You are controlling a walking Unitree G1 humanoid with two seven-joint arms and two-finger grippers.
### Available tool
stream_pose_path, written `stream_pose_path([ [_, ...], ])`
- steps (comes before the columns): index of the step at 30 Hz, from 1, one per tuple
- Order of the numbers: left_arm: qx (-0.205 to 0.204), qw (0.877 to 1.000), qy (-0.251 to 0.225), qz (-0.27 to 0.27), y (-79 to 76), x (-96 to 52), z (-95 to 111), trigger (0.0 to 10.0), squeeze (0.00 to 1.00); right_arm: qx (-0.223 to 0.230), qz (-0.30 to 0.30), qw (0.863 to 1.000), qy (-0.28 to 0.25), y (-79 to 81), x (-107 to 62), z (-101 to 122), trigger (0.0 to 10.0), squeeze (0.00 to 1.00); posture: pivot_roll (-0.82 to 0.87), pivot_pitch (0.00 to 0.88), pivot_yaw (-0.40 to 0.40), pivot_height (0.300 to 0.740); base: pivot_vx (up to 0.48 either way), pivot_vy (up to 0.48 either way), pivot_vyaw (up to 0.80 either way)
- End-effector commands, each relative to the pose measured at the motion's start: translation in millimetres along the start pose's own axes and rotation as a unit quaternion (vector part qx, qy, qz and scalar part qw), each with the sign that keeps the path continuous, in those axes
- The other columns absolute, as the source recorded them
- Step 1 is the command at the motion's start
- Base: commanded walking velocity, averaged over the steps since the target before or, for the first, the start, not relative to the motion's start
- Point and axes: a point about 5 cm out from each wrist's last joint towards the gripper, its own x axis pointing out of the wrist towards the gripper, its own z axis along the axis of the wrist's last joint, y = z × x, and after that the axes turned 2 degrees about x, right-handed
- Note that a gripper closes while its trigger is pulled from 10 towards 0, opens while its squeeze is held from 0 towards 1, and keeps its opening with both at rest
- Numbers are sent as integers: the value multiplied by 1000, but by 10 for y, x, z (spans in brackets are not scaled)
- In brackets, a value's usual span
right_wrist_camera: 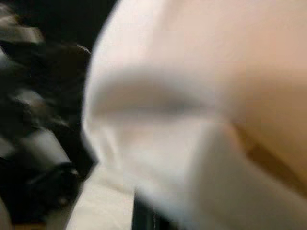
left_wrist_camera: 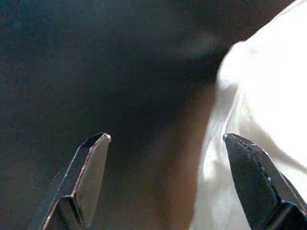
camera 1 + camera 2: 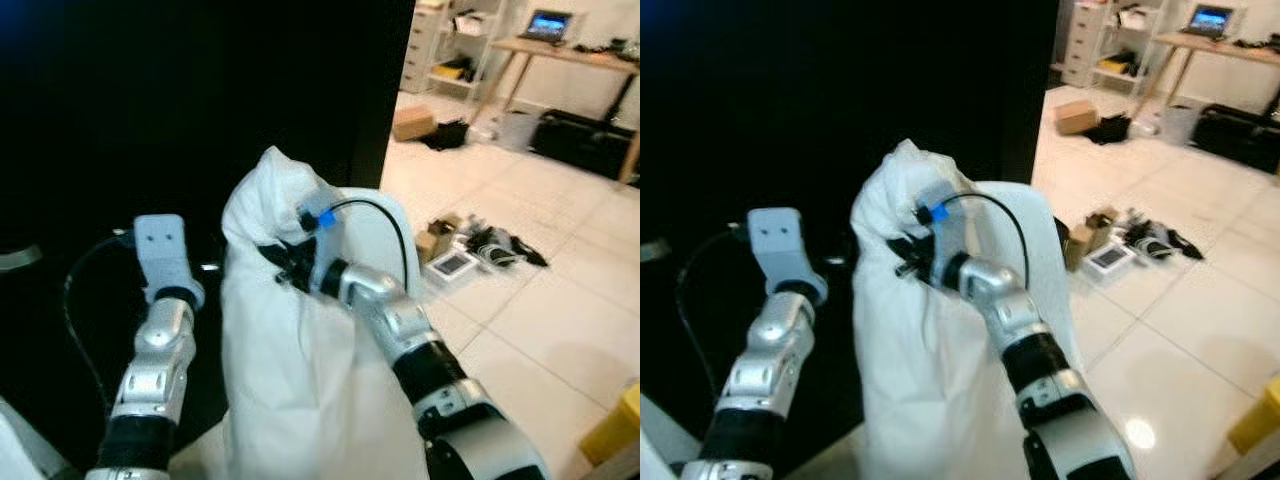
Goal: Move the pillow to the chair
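The big white pillow (image 3: 300,380), soft and wrinkly, stands up tall between both arms, pinched near its top by the right claw (image 3: 285,262), while the left claw (image 2: 165,179) is spread apart beside it.

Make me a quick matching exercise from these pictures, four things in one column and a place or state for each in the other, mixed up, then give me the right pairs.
Things:
1. white pillow
2. left pincer
3. laptop
4. cardboard box

Places or states:
A. open, fingers apart, just beside the pillow
B. on the wooden table at the far side of the room
C. held up by the right pincer near its top
D. on the tiled floor near the shelves

Pairs: 1-C, 2-A, 3-B, 4-D
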Motion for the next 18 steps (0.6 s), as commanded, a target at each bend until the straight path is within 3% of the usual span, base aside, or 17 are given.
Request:
stream_pose_path([
  [1,8,1000,5,-1,-17,-10,-13,10000,0,0,-28,999,41,-43,-8,-141,10000,0,-125,0,-25,740,0,0,0],
  [2,8,1000,6,0,-15,-13,-15,10000,0,4,-57,996,73,-111,-37,-252,10000,0,-124,0,-26,740,0,0,0],
  [4,8,1000,6,0,-15,-13,-15,10000,0,4,-57,996,73,-111,-37,-252,10000,0,-124,0,-26,740,0,0,0],
  [6,10,1000,8,0,-4,-22,-22,10000,0,-1,-85,986,142,-170,-97,-500,10000,0,-125,0,-27,735,0,0,0],
  [14,18,1000,11,-3,-29,-34,-28,10000,0,24,-60,980,190,-48,-97,-746,10000,0,-130,1,-27,705,0,0,0],
  [18,23,1000,11,-8,-51,-40,-26,10000,0,17,-112,965,238,-118,-182,-925,10000,0,-130,2,-28,685,0,0,0],
])
